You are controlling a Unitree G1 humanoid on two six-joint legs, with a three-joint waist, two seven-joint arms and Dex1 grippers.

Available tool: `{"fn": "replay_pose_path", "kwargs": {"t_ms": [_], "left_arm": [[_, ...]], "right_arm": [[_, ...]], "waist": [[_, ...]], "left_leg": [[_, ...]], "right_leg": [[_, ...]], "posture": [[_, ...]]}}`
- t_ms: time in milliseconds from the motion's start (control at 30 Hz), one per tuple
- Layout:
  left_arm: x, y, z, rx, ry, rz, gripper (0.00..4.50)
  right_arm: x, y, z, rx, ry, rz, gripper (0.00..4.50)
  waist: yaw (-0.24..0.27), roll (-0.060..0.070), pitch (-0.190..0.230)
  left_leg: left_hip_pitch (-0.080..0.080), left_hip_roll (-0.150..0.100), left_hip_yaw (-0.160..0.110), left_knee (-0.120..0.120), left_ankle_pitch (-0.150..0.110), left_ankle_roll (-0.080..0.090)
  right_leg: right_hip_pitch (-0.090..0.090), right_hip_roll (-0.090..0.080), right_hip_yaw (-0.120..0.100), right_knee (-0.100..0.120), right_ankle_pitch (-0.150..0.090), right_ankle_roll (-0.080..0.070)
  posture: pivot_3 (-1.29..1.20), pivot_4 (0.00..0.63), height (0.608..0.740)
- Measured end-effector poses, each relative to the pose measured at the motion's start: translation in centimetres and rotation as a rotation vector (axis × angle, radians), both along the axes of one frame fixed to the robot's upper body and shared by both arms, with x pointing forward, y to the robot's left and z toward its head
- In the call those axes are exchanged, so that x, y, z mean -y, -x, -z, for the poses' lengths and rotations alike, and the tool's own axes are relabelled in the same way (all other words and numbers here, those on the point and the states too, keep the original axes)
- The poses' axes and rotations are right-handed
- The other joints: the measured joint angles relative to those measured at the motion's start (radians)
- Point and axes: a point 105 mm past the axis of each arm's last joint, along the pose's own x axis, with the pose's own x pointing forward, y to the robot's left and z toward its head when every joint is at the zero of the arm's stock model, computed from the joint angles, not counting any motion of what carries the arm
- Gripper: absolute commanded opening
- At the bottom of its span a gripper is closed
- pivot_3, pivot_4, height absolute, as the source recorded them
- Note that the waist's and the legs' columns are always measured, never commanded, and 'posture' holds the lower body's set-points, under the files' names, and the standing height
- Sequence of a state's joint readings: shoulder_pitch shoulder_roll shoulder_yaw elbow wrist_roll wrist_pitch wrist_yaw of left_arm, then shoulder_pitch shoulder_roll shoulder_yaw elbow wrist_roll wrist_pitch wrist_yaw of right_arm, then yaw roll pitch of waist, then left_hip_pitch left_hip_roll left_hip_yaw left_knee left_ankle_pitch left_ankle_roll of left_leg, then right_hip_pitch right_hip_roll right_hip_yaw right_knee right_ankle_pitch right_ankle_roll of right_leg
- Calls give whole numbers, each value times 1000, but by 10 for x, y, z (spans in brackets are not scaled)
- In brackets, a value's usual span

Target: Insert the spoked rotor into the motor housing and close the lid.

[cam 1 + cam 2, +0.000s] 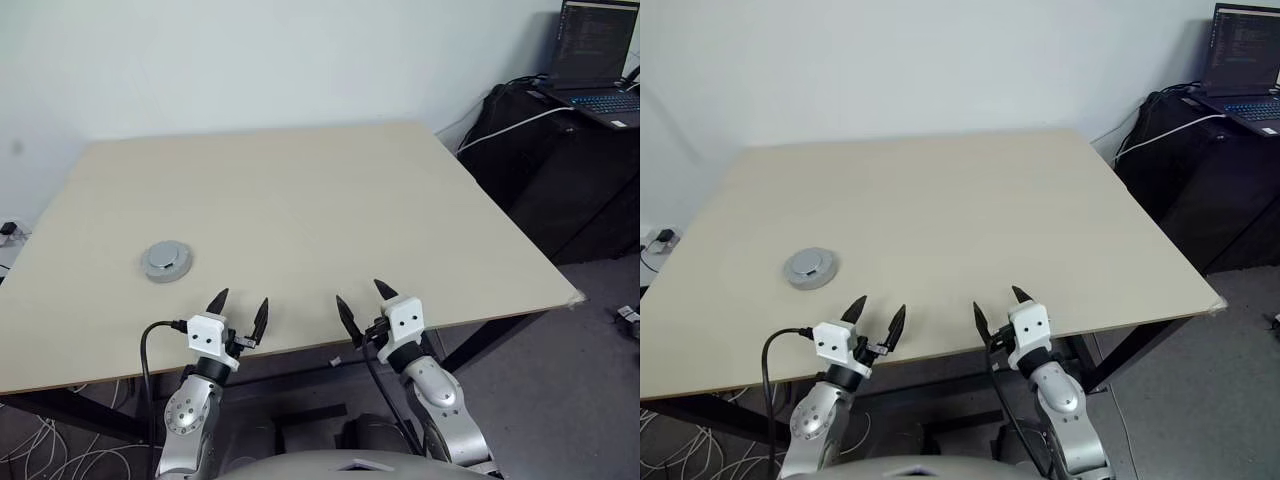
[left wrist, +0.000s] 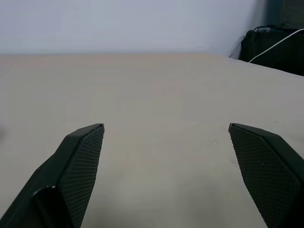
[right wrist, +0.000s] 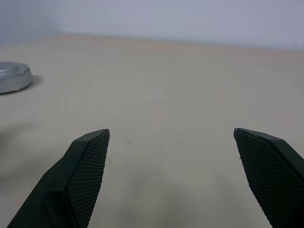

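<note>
On the pale tabletop (image 1: 330, 190) sits a single round silver-grey assembly, the lid (image 1: 166, 260) closing the motor housing. Both claws hover at the tabletop's near edge, empty: the left claw (image 1: 238, 309) just nearer than the lid, spread wide; the right claw (image 1: 362, 299) farther right, equally wide.

A pale wooden table (image 1: 300, 200) stands before a white wall (image 1: 250, 60); an open laptop (image 1: 598, 60), perhaps on a dark case.

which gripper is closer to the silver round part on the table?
The left gripper. The silver round part sits on the table just ahead and to the left of it; the right gripper is farther off, across the table edge. Both jaws stand open, empty.
</note>
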State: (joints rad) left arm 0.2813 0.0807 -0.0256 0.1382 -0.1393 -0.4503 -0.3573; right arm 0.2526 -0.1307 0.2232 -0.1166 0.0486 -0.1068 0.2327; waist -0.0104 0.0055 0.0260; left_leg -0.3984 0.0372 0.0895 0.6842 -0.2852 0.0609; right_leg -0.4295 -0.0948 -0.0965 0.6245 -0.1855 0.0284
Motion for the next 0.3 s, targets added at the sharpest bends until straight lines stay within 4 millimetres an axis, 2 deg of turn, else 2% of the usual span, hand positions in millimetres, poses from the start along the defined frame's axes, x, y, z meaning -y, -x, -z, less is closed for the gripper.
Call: {"fn": "replay_pose_path", "kwargs": {"t_ms": [167, 300], "left_arm": [[-11, -1, -12, 23, 12, -25, 4446], [-13, 3, -27, 35, 25, -29, 4446]], "right_arm": [[4, 0, 4, -15, -5, 35, 4500], [4, -1, 5, -18, -11, 48, 4500]], "waist": [[0, 0, 1], [-1, 0, 3]], "left_leg": [[0, 0, 0, 0, 0, 0], [0, 0, 0, 0, 0, 0]], "right_leg": [[0, -1, 0, 0, 0, 0], [0, -1, 0, 0, 0, 0]], "posture": [[0, 0, 740], [0, 0, 740]]}}
